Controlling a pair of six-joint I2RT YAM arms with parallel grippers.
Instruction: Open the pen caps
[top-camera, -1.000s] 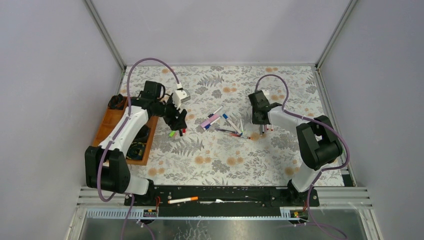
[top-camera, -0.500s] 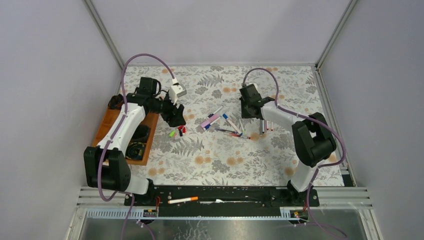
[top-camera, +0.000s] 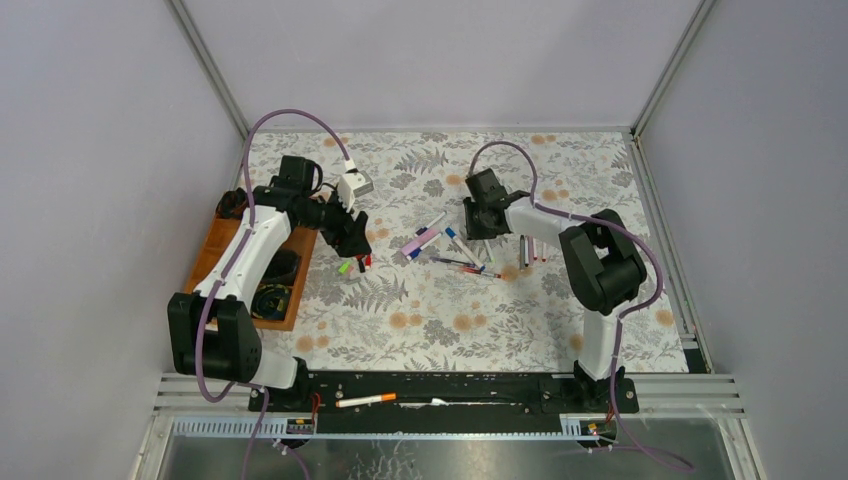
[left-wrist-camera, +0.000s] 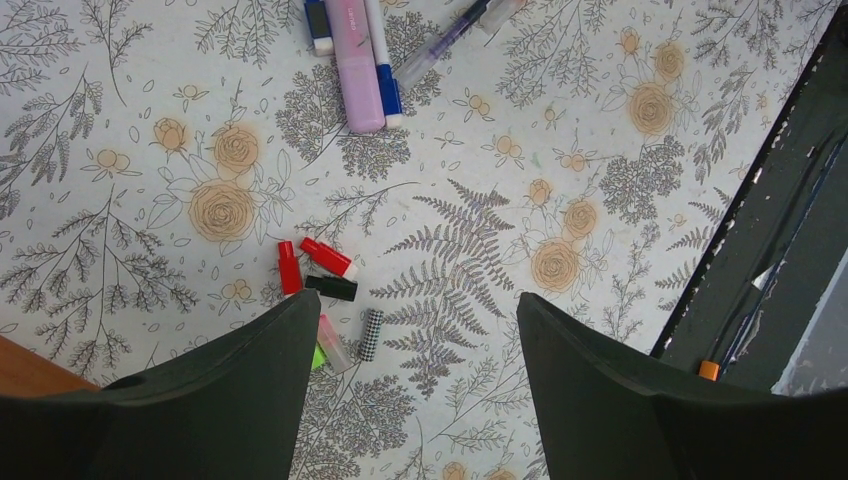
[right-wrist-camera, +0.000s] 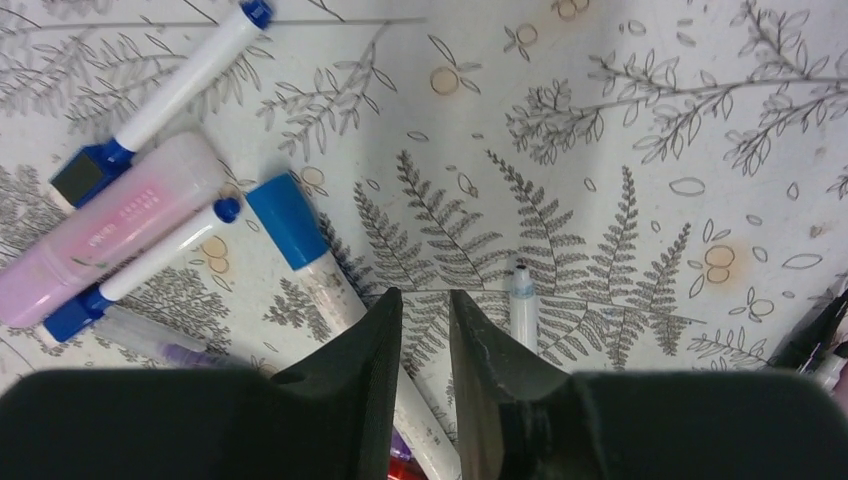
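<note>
You've swung the right gripper (right-wrist-camera: 425, 305) over the pens (right-wrist-camera: 170, 88), narrow and empty; left gripper (left-wrist-camera: 415, 305) gapes. Widen before descending.

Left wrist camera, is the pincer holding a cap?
No, the left pincer is wide open with nothing in it, and the caps lie loose below it.
</note>
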